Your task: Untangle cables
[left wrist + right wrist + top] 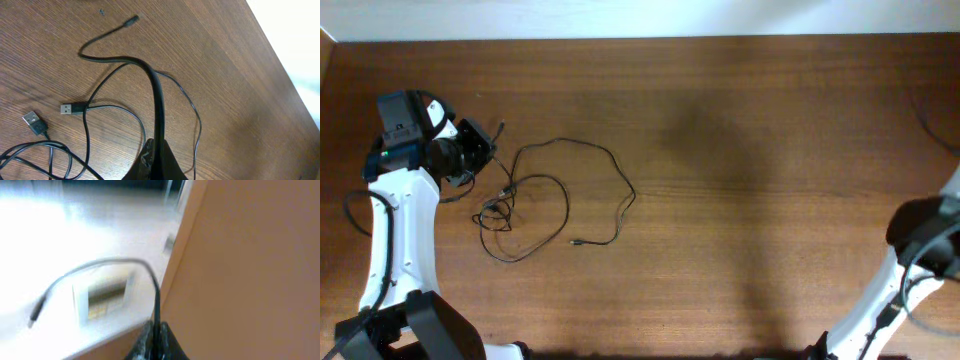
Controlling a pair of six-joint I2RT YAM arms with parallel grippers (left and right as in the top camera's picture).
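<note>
Lying looped on table (740,150), left of centre: cables (500,210), thin, black, tangled. Left gripper (156,162) just beside them, clenched on plug-tipped lead (159,100). Right gripper (156,340) well apart, at table's edge, clenched on second lead (157,302).

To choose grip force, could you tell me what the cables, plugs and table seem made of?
Cables: matte black sheath, likely rubber or plastic.
Plugs: silvery shiny shells, apparently metal.
Table: brown grain lines, wood or wood-look laminate.
</note>
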